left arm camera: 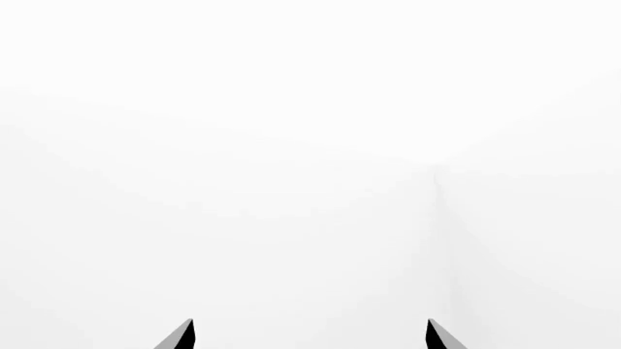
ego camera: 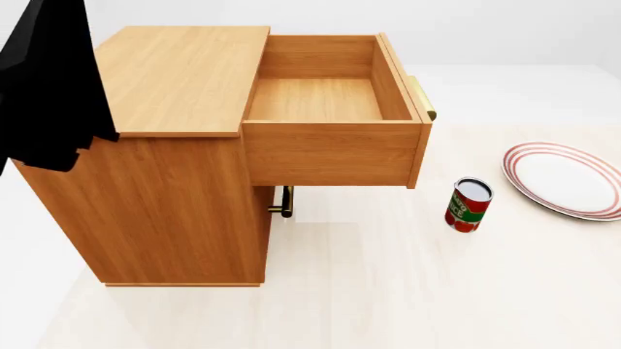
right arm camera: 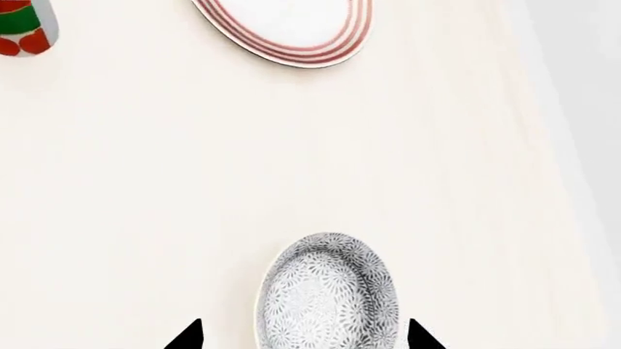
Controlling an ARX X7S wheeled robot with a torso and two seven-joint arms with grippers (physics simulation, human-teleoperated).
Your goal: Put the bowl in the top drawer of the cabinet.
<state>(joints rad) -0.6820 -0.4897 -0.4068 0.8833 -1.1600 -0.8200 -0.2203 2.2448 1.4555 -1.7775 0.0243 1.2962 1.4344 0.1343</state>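
The bowl (right arm camera: 325, 298), speckled blue-grey and white outside, shows only in the right wrist view, on the pale table. My right gripper (right arm camera: 302, 333) is open, one black fingertip on each side of the bowl, with a gap showing on both sides. In the head view the cabinet (ego camera: 165, 211) stands at the left. Its top drawer (ego camera: 330, 156) is pulled out, nothing inside, with its brass handle (ego camera: 422, 98) on the far side. My left gripper (left arm camera: 310, 333) is open and faces only white background. A black part of the left arm (ego camera: 49, 80) hangs beside the cabinet.
A red and green can (ego camera: 469, 205) stands upright on the table right of the drawer. A flat white plate with red rim rings (ego camera: 568, 179) lies further right. The lower drawer's small handle (ego camera: 284, 202) shows under the open drawer. The plate (right arm camera: 286, 29) and can (right arm camera: 25, 29) lie beyond the bowl.
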